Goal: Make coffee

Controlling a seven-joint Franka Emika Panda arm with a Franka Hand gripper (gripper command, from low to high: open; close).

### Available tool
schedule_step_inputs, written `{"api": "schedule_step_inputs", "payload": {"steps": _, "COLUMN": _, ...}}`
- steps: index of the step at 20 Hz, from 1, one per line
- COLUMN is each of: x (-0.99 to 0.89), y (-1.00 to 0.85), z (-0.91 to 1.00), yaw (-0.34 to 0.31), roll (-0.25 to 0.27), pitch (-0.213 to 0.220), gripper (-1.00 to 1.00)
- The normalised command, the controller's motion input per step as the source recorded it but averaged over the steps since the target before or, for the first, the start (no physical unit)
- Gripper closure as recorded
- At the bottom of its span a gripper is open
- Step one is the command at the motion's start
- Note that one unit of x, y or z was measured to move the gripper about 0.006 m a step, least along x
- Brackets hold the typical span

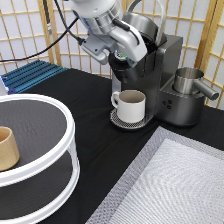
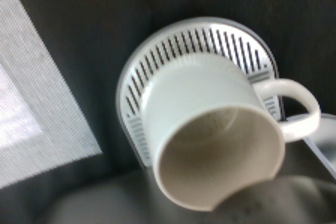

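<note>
The tool (image 1: 121,54) hangs at the coffee machine's (image 1: 150,70) open pod chamber, over the white mug (image 1: 131,105) on the drip tray (image 1: 129,121). A green-and-white coffee pod (image 1: 120,54) shows there (light, thin-walled, crushable; best held by its rim). Whether the tool grips it, I cannot tell.

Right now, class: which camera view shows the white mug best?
The wrist view: the white mug fills it, empty, standing on the drip tray. The exterior view shows it smaller, under the coffee machine, below the gripper.
</note>
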Motion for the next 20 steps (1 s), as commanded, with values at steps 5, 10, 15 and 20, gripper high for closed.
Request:
{"api": "schedule_step_inputs", "payload": {"steps": 5, "x": -0.39, "y": -0.21, "z": 0.67, "yaw": -0.065, "roll": -0.026, "pitch": 0.000, "gripper": -1.00}}
{"api": "schedule_step_inputs", "payload": {"steps": 10, "x": -0.12, "y": 0.39, "z": 1.00, "yaw": -0.017, "roll": -0.128, "pitch": -0.021, "gripper": -1.00}}
{"api": "schedule_step_inputs", "payload": {"steps": 15, "x": 0.01, "y": 0.84, "z": 1.00, "yaw": 0.018, "roll": -0.163, "pitch": 0.000, "gripper": -1.00}}
{"api": "schedule_step_inputs", "payload": {"steps": 20, "x": 0.20, "y": 0.93, "z": 0.94, "yaw": 0.000, "roll": -0.262, "pitch": 0.021, "gripper": -1.00}}
